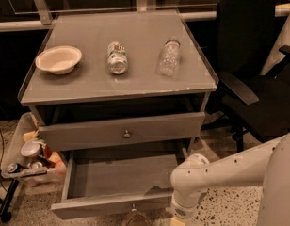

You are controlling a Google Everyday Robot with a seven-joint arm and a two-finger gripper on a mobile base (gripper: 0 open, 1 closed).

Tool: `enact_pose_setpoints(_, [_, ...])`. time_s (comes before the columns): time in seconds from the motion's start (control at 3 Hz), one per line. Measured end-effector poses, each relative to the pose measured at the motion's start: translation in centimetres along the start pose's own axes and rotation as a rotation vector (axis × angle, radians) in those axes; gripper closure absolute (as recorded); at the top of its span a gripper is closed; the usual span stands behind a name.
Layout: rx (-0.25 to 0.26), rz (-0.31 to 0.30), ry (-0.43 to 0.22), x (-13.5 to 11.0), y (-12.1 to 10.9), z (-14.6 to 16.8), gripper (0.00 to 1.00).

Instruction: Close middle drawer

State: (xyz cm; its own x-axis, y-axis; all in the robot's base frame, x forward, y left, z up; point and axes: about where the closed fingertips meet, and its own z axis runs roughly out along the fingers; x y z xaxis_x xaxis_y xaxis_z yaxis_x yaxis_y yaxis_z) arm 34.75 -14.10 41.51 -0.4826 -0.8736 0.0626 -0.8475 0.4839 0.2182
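The middle drawer (121, 178) of the grey cabinet stands pulled far out, its bare grey inside showing. Its low front panel (93, 208) faces me near the bottom edge, with a small round knob (133, 206). My gripper (135, 219) is at the very bottom edge, just in front of that panel to the right of the knob, and is mostly cut off. My white arm (192, 187) comes in from the lower right, beside the drawer's right front corner.
The taller-fronted drawer (79, 135) above sticks out slightly. On the cabinet top lie a bowl (58, 59), a can (117, 58) and a plastic bottle (169, 58). A black office chair (251, 79) stands to the right. A cluttered bin (29, 159) stands to the left.
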Motion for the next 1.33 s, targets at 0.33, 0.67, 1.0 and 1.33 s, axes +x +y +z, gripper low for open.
enact_pose_setpoints(0.33, [0.0,0.0,0.0,0.0,0.0,0.0,0.19])
enact_pose_setpoints(0.67, [0.0,0.0,0.0,0.0,0.0,0.0,0.42])
enact_pose_setpoints(1.0, [0.0,0.0,0.0,0.0,0.0,0.01,0.65])
enact_pose_setpoints(1.33, [0.0,0.0,0.0,0.0,-0.01,0.02,0.88])
